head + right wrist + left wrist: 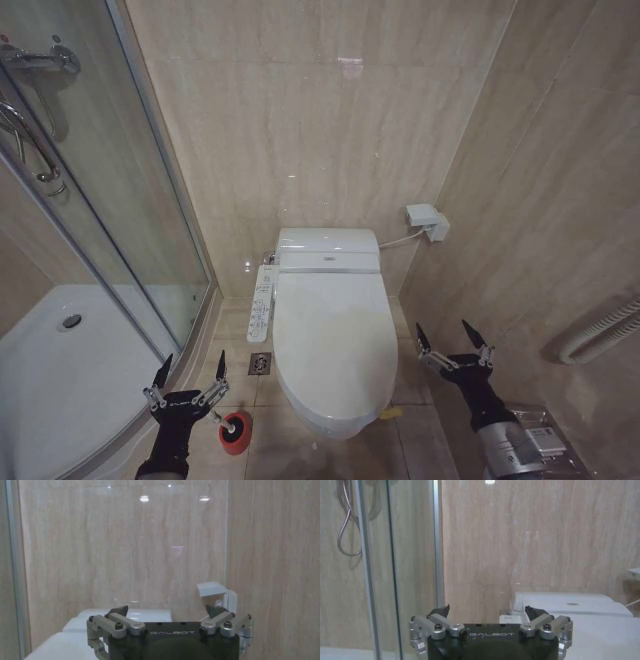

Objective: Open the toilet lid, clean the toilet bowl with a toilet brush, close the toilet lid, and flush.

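Head view: toilet lid down (both jaws spread).

Warm even light, glare on wall tiles

"GALBOT" stands on the left pincer body and the right pincer body.

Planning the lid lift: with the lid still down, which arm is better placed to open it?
Probably right. The right gripper, open, hovers beside the closed toilet lid, near its yellow-green strap. The left gripper, open, hangs over the toilet brush.
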Robot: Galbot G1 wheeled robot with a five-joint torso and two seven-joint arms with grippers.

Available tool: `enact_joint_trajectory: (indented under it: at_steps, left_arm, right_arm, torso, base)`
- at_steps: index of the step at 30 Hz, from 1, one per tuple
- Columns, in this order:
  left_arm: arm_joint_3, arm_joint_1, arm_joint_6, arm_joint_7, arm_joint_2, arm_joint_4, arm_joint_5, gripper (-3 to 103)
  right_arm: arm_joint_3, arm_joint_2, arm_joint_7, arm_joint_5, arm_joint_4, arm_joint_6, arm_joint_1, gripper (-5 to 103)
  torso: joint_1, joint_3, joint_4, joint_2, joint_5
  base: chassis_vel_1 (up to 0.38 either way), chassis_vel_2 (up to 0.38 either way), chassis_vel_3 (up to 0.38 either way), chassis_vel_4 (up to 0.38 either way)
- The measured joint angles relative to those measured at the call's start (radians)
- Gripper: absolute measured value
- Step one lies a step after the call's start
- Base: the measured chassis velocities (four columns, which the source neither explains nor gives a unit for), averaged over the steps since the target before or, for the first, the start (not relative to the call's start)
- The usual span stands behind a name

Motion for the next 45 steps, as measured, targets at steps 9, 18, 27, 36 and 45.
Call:
enact_joint_trajectory:
  at_steps: [9,18,27,36,45]
  left_arm:
    - [0.0,0.0,0.0,0.0,0.0,0.0,0.0,98]
    - [0.0,0.0,0.0,0.0,0.0,0.0,0.0,98]
    - [0.0,0.0,0.0,0.0,0.0,0.0,0.0,98]
    - [0.0,0.0,0.0,0.0,0.0,0.0,0.0,98]
    - [0.0,0.0,0.0,0.0,0.0,0.0,0.0,98]
  right_arm:
    - [-0.025,0.035,-0.033,-0.01,0.02,0.023,-0.04,100]
    - [-0.02,0.036,-0.034,-0.018,0.02,0.028,-0.041,100]
    - [-0.019,0.036,-0.034,-0.019,0.021,0.025,-0.042,100]
    - [-0.019,0.036,-0.034,-0.019,0.021,0.024,-0.042,100]
    - [-0.019,0.036,-0.033,-0.019,0.021,0.023,-0.041,100]
  torso:
    - [0.0,0.0,-0.0001,0.0,-0.0001]
    - [0.0,0.0,-0.0001,0.0,-0.0001]
    - [0.0,0.0,0.0,0.0,0.0]
    - [0.0,0.0,0.0,0.0,0.0]
    - [0.0,0.0,0.0,0.0,0.0]
  base:
    - [0.0,0.0,0.0,0.0]
    - [0.0,0.0,0.0,0.0]
    - [0.0,0.0,0.0,0.0]
    - [0.0,0.0,0.0,0.0]
    - [0.0,0.0,0.0,0.0]
